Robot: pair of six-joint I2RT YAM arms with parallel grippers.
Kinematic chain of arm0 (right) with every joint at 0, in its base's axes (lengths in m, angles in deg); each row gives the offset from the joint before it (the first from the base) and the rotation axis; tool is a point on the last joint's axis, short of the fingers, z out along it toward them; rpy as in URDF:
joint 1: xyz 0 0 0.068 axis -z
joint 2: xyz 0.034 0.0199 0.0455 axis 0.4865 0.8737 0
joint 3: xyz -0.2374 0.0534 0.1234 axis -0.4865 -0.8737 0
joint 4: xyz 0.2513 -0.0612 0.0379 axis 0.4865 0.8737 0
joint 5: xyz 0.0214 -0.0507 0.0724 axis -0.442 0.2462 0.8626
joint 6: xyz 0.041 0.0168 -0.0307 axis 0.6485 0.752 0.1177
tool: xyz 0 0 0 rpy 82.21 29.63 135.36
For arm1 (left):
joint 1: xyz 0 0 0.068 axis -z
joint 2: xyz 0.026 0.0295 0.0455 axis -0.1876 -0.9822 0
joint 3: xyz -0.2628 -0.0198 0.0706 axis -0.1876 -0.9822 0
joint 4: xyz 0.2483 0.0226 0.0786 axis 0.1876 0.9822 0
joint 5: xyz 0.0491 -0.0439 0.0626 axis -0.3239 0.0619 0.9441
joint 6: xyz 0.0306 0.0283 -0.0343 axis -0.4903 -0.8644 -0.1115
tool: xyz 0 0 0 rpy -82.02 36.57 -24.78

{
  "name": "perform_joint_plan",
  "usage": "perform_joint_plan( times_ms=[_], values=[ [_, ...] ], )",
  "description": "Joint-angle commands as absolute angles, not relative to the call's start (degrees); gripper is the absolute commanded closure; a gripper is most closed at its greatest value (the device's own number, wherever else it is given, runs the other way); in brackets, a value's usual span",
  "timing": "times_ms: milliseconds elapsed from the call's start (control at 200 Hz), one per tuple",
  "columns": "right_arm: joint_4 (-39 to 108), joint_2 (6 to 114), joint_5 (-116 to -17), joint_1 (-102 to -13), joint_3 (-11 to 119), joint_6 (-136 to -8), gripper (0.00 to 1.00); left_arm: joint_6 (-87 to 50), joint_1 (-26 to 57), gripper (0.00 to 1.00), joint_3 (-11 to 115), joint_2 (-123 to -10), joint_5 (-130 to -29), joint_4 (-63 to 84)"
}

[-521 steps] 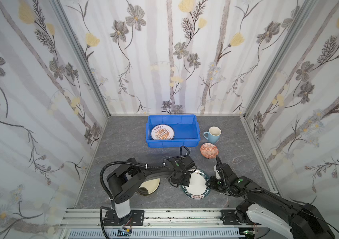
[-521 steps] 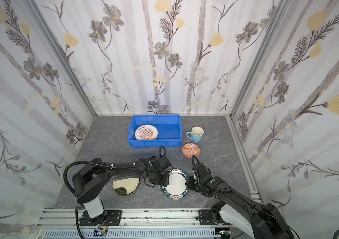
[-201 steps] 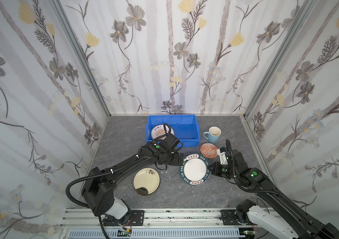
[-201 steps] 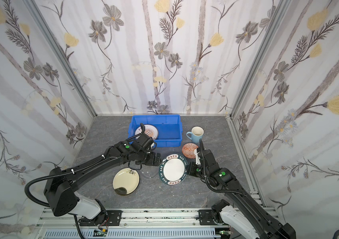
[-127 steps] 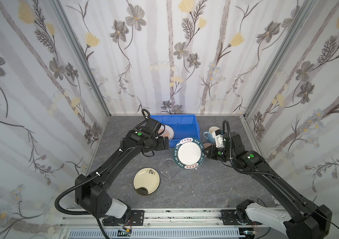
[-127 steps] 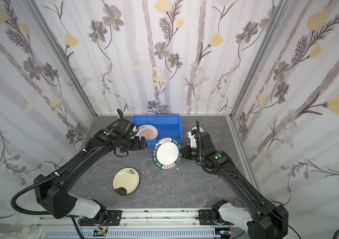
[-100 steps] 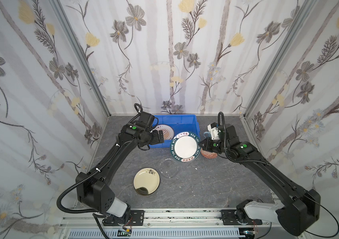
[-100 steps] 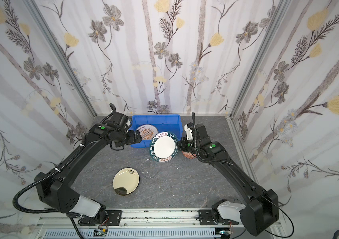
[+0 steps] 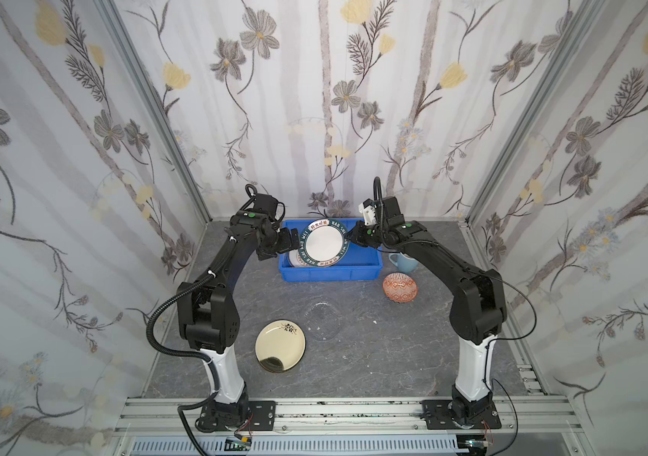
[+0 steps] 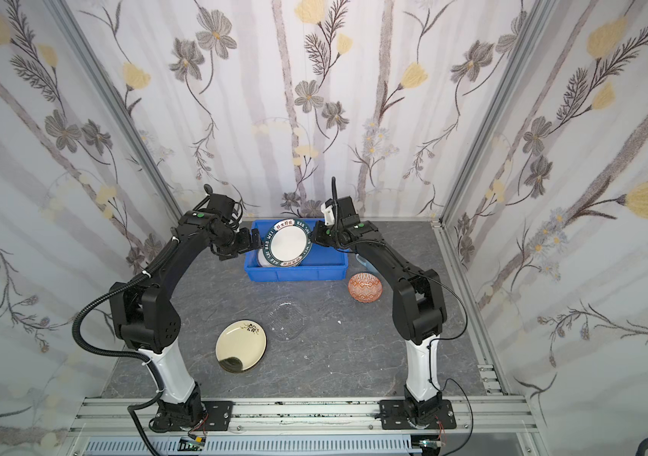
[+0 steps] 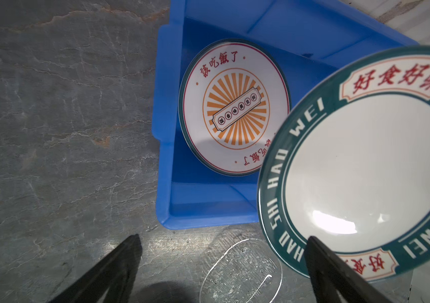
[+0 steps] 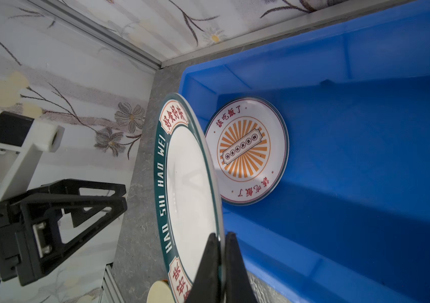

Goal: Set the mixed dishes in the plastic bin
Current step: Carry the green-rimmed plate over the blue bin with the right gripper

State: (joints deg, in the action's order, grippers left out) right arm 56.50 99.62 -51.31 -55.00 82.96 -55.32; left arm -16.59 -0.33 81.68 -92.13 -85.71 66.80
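Top views, front of floor: round cream plate with black sprig (image 9: pixel 280 346) and clear glass plate (image 9: pixel 321 320) lie just beside each other on the grey stone-look tabletop (image 9: pixel 373 355). Neither has moved in the last seconds.
Right side, further back: small orange-patterned bowl (image 9: pixel 400 287) and pale blue mug (image 9: pixel 403 261) stand outside the bin, untouched.
Carried dish: round white plate with teal lettered rim (image 9: pixel 323 244). A second ago it was low over the mid-table. It now hangs steeply tilted above the bin's left half.
Right pincer: right gripper (image 12: pixel 220 236) is pinched tight on that plate's rim and is its only holder.
Left pincer: left gripper (image 9: pixel 285 243) has its jaws spread wide and holds nothing. It has travelled alongside the plate's opposite rim. Contact cannot be told.
Bin, at back wall: shallow bright blue plastic bin (image 9: pixel 330 272). A white plate with orange sunburst (image 11: pixel 235 115) lies flat in its left end, as before.
Assessment: the second dish has reached drop-off, with lowering and release outstanding. It would likely land overlapping the sunburst plate. Four dishes remain outside.
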Motion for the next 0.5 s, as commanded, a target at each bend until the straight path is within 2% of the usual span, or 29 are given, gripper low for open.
perform_joint_plan(
  times_ms=[0, 175, 495],
  values=[
    [55.4, 106.1, -49.0, -54.8, 89.6, -53.9, 1.00, -18.8, -2.1, 0.00, 82.4, -93.2, -88.8, 65.6],
    [55.3, 115.9, -47.5, -54.6, 98.1, -51.5, 1.00, -19.1, -4.5, 0.00, 82.8, -94.3, -90.7, 65.8],
    [53.6, 124.6, -48.2, -54.6, 104.4, -50.5, 1.00, -19.1, -6.4, 0.00, 85.7, -96.1, -91.1, 66.5]
  ],
)
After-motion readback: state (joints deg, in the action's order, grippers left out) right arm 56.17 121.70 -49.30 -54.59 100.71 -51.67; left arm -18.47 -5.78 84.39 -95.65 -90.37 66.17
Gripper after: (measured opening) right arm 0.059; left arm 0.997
